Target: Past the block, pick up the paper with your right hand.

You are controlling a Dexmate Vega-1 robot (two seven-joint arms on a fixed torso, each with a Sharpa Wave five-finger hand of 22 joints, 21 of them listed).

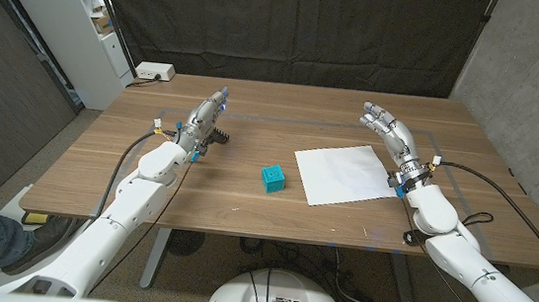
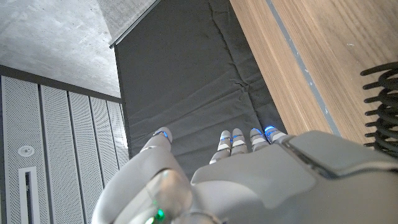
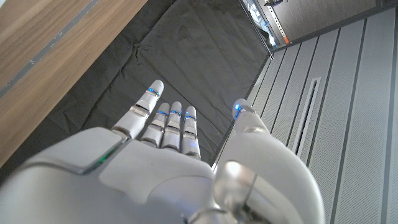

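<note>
- Head view: the white paper [image 1: 345,173] is lying flat on the wooden table [image 1: 246,193], right of centre, with the small teal block [image 1: 273,178] sitting just beside its left edge, apart from it.
- The right hand [image 1: 389,129] is hovering near the paper's far right corner, fingers apart and lightly curved, holding nothing.
- The left hand [image 1: 206,116] is reaching out on the table's left side, fingers extended, nothing in them; a black coiled cable [image 1: 217,136] is lying just beside it.
- A white power strip [image 1: 154,72] is sitting at the far left corner.
- Left wrist view: the left hand's [image 2: 249,180] fingers are pointing at a dark curtain [image 2: 186,81], empty.
- Right wrist view: the right hand's [image 3: 174,168] fingers are standing spread, thumb well apart, gripping nothing.
</note>
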